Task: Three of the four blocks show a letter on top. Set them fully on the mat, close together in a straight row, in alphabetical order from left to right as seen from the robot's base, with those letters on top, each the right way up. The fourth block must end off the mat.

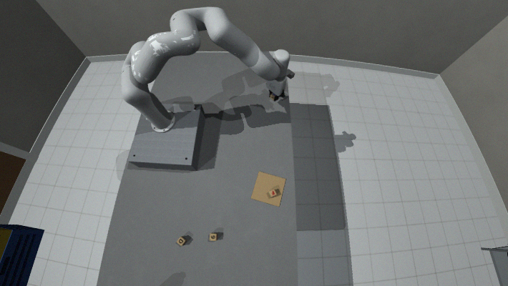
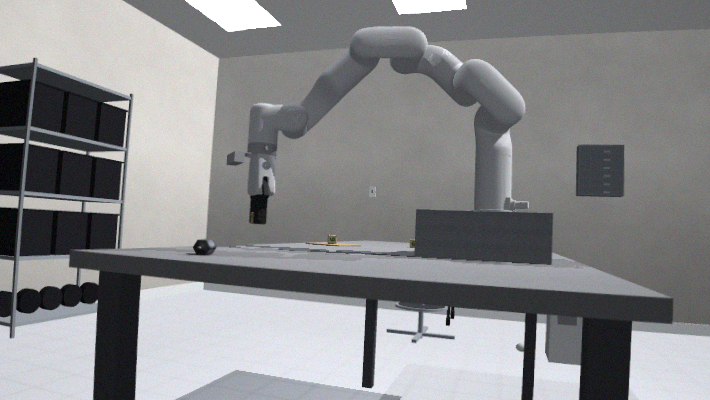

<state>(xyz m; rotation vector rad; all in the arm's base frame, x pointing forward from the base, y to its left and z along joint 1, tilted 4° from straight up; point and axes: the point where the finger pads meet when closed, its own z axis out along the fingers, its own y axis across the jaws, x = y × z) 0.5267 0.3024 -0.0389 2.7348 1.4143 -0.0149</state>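
My gripper [image 1: 275,96] [image 2: 258,219] hangs above the table's far right corner, near the edge, and is shut on a small wooden block [image 1: 272,96]; its top face is hidden by the fingers. The tan mat [image 1: 262,184] [image 2: 347,245] lies near the table's right edge. One block [image 1: 273,193] [image 2: 331,239] with a red mark on top sits on the mat, turned askew. Two more blocks [image 1: 181,241] [image 1: 213,237] with dark characters on top lie side by side on the table, off the mat and far from the gripper.
The arm stands on a grey pedestal [image 1: 164,146] [image 2: 482,235] at the table's left. A small black faceted object [image 2: 204,246] lies on the table below the gripper in the exterior view. Shelves [image 2: 65,150] stand off the table.
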